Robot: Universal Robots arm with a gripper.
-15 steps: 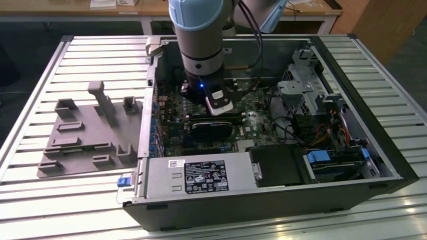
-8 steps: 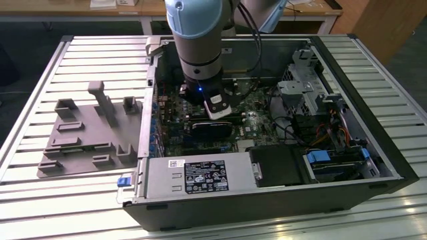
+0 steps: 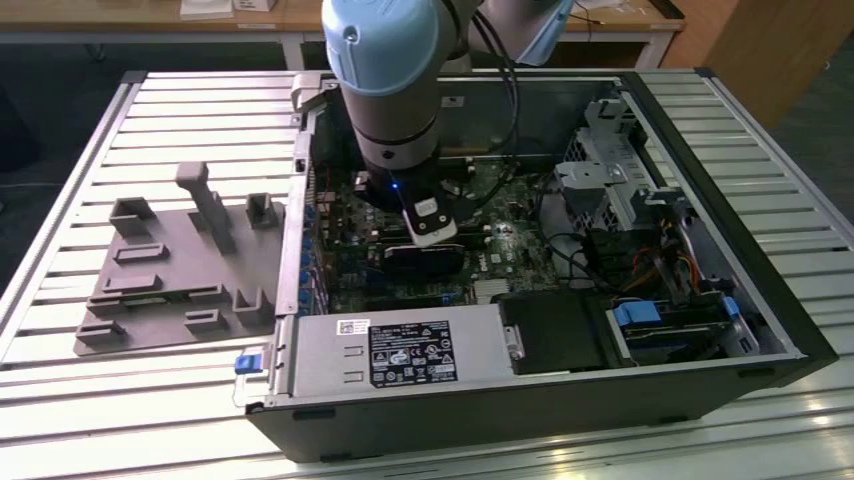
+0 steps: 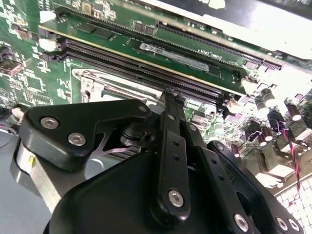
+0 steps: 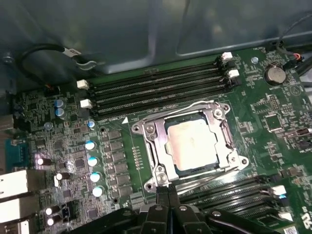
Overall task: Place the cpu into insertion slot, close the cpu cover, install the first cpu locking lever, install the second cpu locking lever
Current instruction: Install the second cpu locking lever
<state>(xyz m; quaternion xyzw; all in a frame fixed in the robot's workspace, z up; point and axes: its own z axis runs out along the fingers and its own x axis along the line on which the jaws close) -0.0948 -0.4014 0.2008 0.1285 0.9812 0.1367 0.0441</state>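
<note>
Cpu [image 5: 191, 145] seated in slot [image 5: 225, 146] on motherboard [image 5: 273, 117], pale top showing through window of cover [image 5: 157, 146], which lies flat over it. Memory slots [image 5: 156, 92] just beside slot. Hand [image 5: 167, 191] at slot's edge, fingers [image 4: 170, 122] pressed together, nothing held. In exterior view, arm [image 3: 387, 80] reaches down into open case [image 3: 747, 330] on counter [image 3: 80, 200].

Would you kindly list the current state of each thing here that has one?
cpu: seated in the insertion slot, metal top showing.
cpu cover: closed flat around the cpu.
gripper: shut, empty, its tips at the socket's edge.
computer case: lying on its side, side panel off.
memory slots: one holding a module, the others empty, white latches at the ends.
</note>
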